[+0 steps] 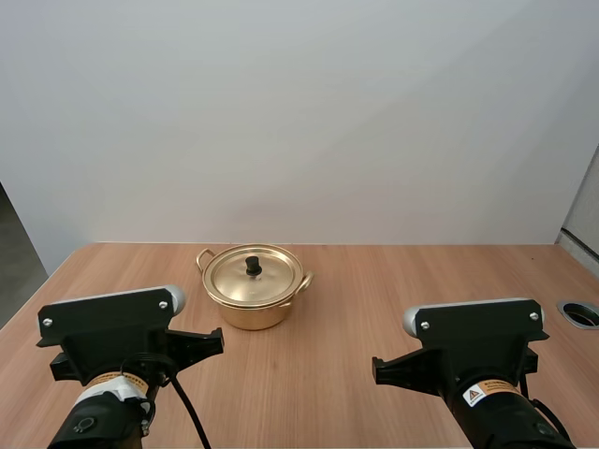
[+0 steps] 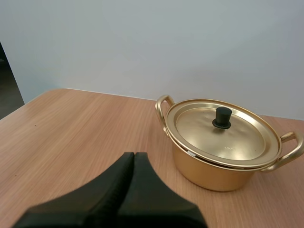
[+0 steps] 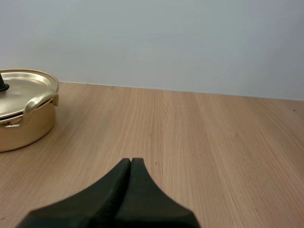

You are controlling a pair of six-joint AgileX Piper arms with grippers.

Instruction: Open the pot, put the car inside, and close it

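No wording can be read. A white-and-orange warning sticker [image 1: 484,394] with a triangle sign sits on the right arm [image 1: 501,421], behind the right gripper [image 3: 131,161]. A second sticker [image 1: 119,381] wraps the left arm [image 1: 98,421]. Beyond the left gripper [image 2: 134,155], a faint stamp [image 2: 229,149] on the pot lid [image 2: 209,130] is illegible.

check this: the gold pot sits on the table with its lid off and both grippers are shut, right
No: the lid is on the pot, as the left wrist view shows. The rest holds: the pot sits on the table, and the left gripper and right gripper are shut.
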